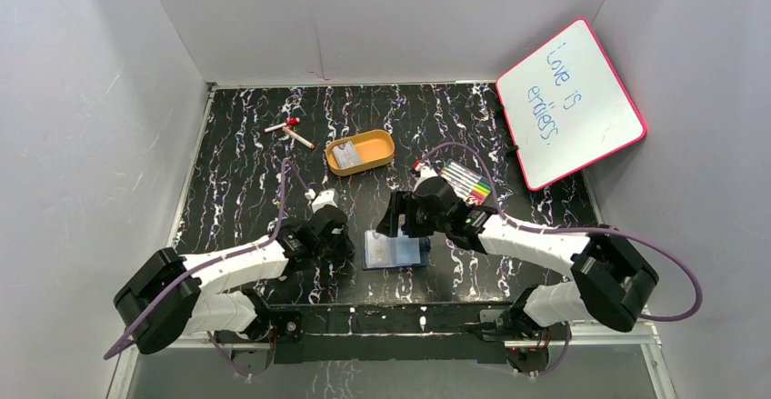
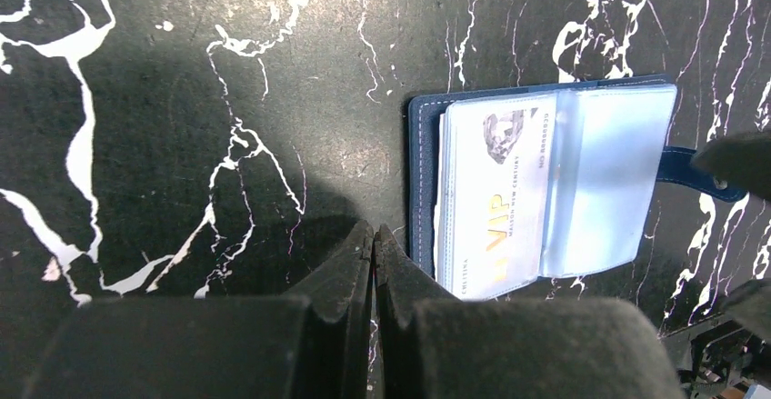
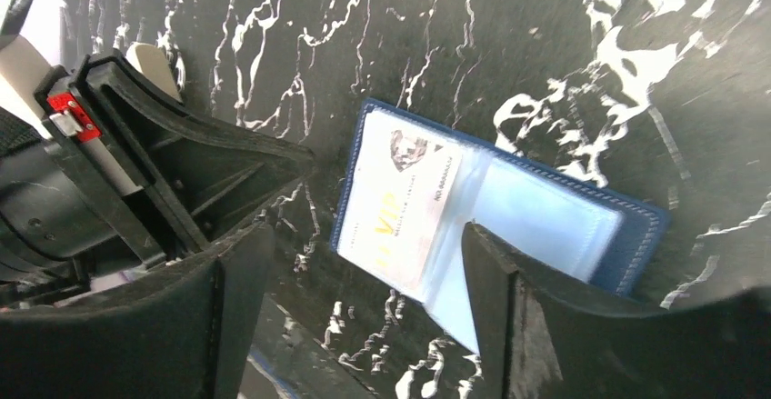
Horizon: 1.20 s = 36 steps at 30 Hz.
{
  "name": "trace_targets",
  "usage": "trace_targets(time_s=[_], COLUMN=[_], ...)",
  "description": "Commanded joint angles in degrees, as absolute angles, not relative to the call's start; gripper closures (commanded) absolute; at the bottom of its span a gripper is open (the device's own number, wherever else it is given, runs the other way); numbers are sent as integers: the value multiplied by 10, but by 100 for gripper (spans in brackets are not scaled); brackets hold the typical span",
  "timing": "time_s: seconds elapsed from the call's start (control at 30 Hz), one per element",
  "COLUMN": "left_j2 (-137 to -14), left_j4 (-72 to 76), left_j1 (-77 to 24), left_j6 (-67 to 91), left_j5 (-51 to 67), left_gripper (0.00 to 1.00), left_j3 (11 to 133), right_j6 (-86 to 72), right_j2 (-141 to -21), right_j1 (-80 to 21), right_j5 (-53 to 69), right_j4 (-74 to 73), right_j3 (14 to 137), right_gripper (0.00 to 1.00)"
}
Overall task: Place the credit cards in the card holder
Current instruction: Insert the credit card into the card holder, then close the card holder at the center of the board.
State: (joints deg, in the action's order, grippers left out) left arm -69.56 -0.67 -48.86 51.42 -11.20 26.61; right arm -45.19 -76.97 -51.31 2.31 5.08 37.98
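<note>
Top external view shows the holder (image 1: 395, 250) lying open on the desk (image 1: 236, 172) between the two arms, and a pale card (image 1: 345, 154) in the orange tray (image 1: 382, 149); the wrist views show neither of those last two. The left wrist view gives what the top cannot: the VIP card (image 2: 491, 208) lies straight in the holder's clear slot. The left gripper (image 2: 374, 235) is closed on nothing, just beside the holder. The right gripper (image 3: 364, 235) hangs wide open over the VIP card, empty. I think a card needs a gentle push along the slot, while the other gripper presses the holder so that it does not slide.
</note>
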Motion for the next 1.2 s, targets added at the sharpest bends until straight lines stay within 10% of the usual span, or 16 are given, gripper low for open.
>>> trace_targets(time_s=[0.0, 0.47, 1.17], left_j2=[-661, -543, -439], left_j4=[-39, -141, -118], left_j1=[-490, -490, -490], left_j6=[506, 498, 513], left_j5=[-144, -205, -185], left_gripper=[99, 69, 40], left_j3=[262, 292, 234], right_j6=[-392, -274, -286], right_j2=[-736, -627, -737], right_j1=[-515, -494, -491], right_j5=[-31, -164, -93], right_j4=[-40, -228, -139], right_j3=[438, 480, 405], right_gripper=[7, 6, 38])
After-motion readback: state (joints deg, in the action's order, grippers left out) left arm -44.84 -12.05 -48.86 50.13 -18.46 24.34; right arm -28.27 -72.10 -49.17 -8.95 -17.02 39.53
